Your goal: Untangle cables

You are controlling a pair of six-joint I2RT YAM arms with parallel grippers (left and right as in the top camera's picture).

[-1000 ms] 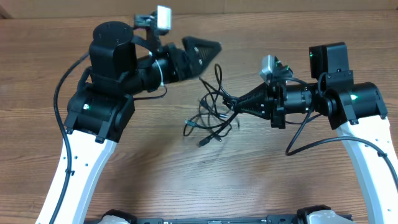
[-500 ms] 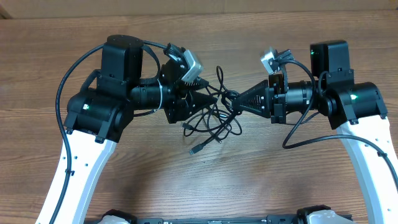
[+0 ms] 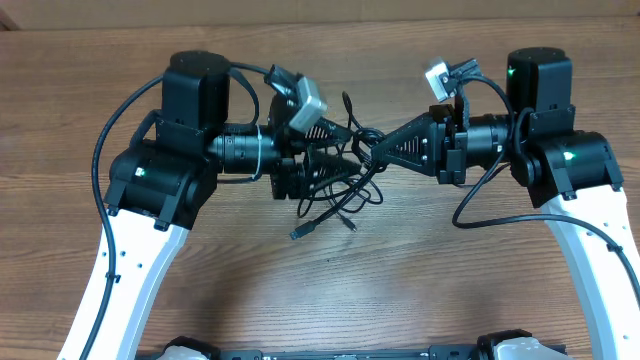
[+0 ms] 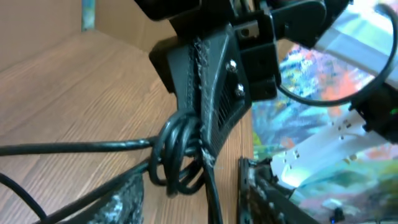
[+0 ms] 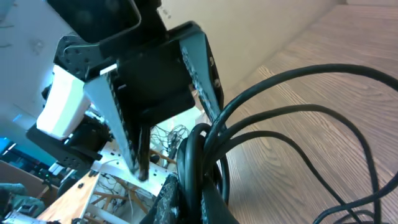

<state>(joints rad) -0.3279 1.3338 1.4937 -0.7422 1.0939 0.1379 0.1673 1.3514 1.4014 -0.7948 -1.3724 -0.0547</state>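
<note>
Overhead, the two arms are meeting nose to nose over the middle of the wooden table [image 3: 420,290], and that is the change. A second ago the left gripper was just behind the tangle, clear of it with its jaws wide, and now it is reaching straight into it. The left gripper [image 3: 322,168] is sitting among the upper loops, facing the right gripper [image 3: 372,148], with the two tips just beside each other. The right gripper is staying clamped tight on a bunch of strands. It is holding that bunch slightly farther up the table than before and dragging the tangle along with it.

I am reading this as the start of a two-handed pull: one part pinned, the other hand coming in for a second hold, so the separating is only beginning. The left wrist view is showing the left fingers [image 4: 118,199] standing apart, narrower than before, straddling strands without pinching any that I can see.

The cables [image 3: 345,203] are hanging just below and between the grippers. They are thin black cords in several overlapping loops, held above the wood at the clamped bunch, where the wrist views are showing them crossing in a tight ring. Two small plug ends [image 3: 297,234] are hanging loose in the air at the tangle's near edge.
</note>
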